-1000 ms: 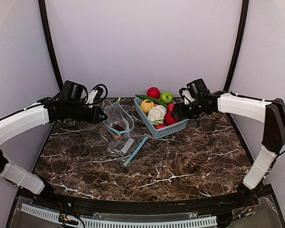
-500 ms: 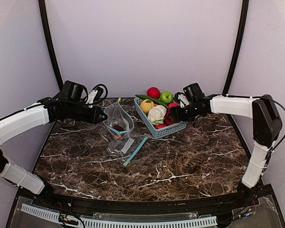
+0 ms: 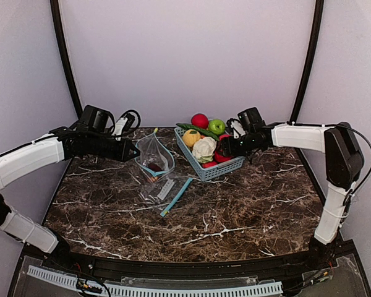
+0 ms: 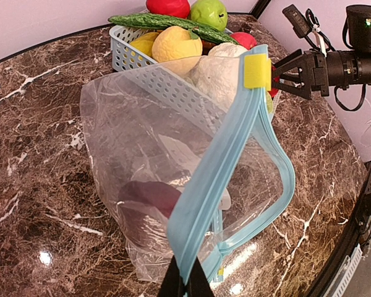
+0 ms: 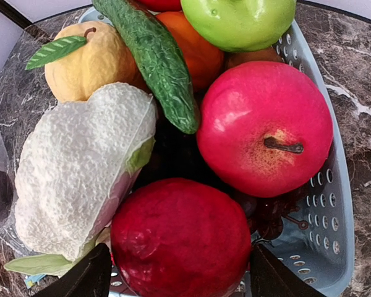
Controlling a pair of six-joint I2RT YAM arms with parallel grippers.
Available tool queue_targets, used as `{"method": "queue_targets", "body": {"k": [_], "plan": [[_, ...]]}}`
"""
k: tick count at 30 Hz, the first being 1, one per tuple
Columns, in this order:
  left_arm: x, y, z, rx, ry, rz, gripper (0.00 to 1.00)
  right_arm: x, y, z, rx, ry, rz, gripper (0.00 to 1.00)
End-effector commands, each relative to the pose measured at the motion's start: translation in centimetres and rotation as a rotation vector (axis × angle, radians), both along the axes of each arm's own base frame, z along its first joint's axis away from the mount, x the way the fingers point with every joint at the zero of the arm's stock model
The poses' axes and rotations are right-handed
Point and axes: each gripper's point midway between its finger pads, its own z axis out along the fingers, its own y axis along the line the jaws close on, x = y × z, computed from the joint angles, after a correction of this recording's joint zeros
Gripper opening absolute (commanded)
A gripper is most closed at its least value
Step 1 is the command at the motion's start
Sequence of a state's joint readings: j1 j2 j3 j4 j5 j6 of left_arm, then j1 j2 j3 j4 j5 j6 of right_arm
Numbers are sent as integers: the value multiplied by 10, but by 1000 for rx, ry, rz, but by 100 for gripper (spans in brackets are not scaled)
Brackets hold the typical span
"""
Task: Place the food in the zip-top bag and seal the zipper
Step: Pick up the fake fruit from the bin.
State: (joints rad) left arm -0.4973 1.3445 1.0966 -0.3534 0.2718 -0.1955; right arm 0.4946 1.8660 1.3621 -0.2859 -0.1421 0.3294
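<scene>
The dark red fruit (image 5: 180, 238), lying in the basket (image 5: 335, 204) between the spread fingers (image 5: 80, 278) of the right gripper (image 5: 179, 266), we judge glossy, hard, light and slip-prone, best gripped across its widest girth, while the left gripper (image 4: 187, 283) pinches the rim of the zip-top bag (image 4: 142, 185).

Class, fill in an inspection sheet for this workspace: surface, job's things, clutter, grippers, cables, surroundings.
Surface: glossy dark marble table.
Job's things: zip-top bag upright, mouth open, dark item inside. The light-blue basket holds cauliflower, cucumber, red apple, green apple and dark red fruit.
Clutter: blue strip and clear plastic lying flat before the bag.
Grippers: left gripper shut on the bag's zipper edge; right gripper open, straddling the dark red fruit.
Cables: black loop by left wrist; thin cable beside right elbow.
Surroundings: pale walls, black poles.
</scene>
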Motion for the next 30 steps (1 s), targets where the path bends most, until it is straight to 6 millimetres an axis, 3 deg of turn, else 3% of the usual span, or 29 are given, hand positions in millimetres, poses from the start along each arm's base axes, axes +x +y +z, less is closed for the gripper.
{"method": "queue_targets", "body": {"k": [1,14,24,30], "plan": [[-4,3,-9,9,31,1,1,7,4,3,20,-16,8,72],[-5,4,-9,11,32,1,1,7,2,7,19,-27,1,59],[-5,4,-8,10,29,2,1,1,-15,48,15,-125,-49,57],[-6,2,-7,3,29,-7,1,-1,-22,57,-4,-151,-63,57]]}}
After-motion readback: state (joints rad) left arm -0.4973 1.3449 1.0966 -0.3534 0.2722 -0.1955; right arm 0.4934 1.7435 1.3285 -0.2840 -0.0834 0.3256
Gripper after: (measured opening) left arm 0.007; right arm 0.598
